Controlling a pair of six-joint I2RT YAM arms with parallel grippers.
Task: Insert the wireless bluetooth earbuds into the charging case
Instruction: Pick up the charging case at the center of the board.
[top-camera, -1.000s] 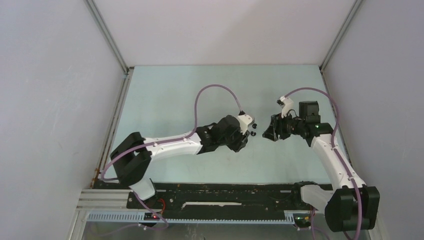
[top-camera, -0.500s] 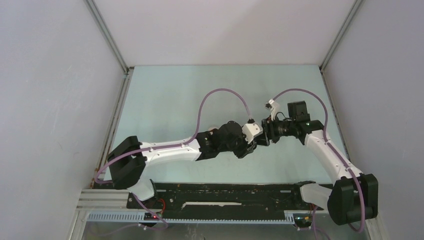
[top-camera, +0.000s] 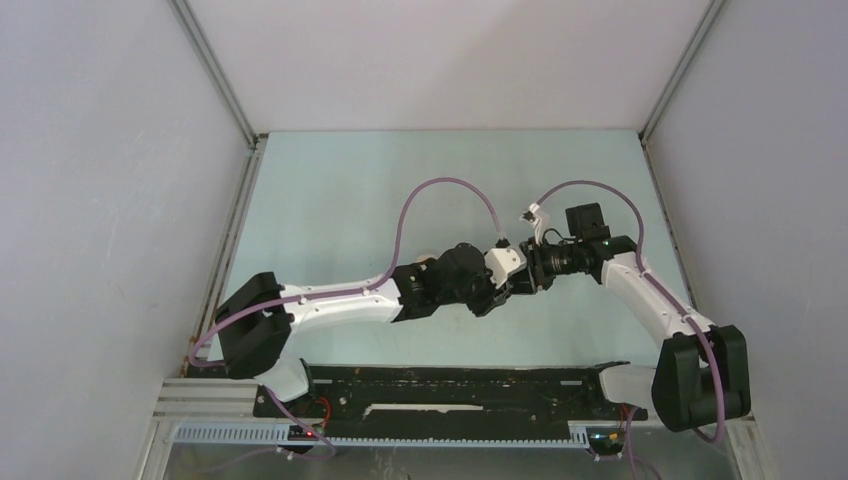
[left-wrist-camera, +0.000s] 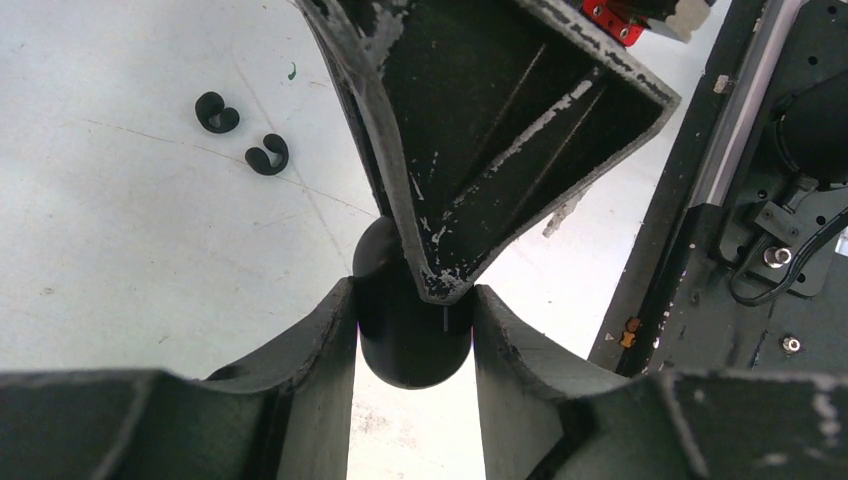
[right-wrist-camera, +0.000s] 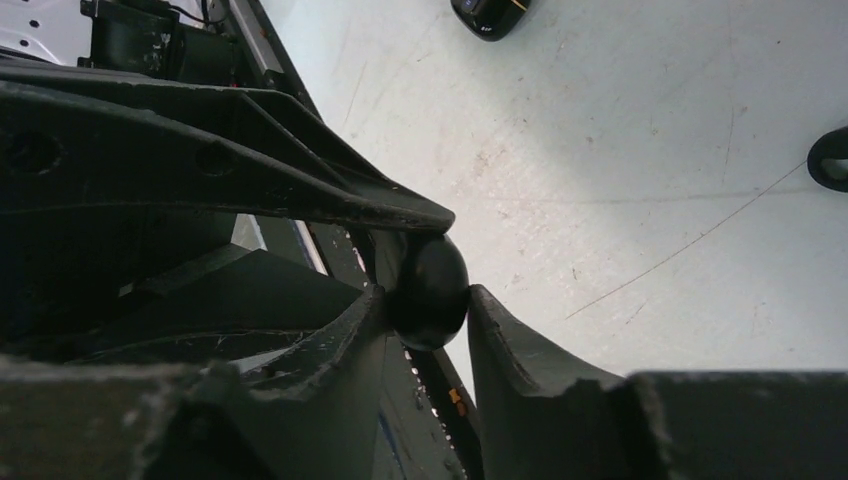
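Observation:
A rounded black charging case (left-wrist-camera: 410, 345) is held off the table by both grippers at once. My left gripper (left-wrist-camera: 412, 300) is shut on its sides. My right gripper (right-wrist-camera: 428, 300) is shut on the same case (right-wrist-camera: 428, 285) from the opposite side, and one of its fingers (left-wrist-camera: 480, 170) comes down over the case in the left wrist view. In the top view the two grippers meet at mid-table, the left (top-camera: 503, 285) and the right (top-camera: 527, 279). Two small black earbuds (left-wrist-camera: 216, 112) (left-wrist-camera: 268, 155) lie loose on the table beyond the case. One earbud (right-wrist-camera: 830, 158) shows at the right edge of the right wrist view.
A second dark case-like object (right-wrist-camera: 490, 14) with an orange mark lies on the table farther off. The black base rail (top-camera: 450, 385) runs along the near edge. Grey walls enclose the pale table (top-camera: 330, 190) on three sides.
The right arm swung left and the left gripper moved right until the two met. Both now grip the same case; in the last half second the left barely moved, while the right still moved left and closed.

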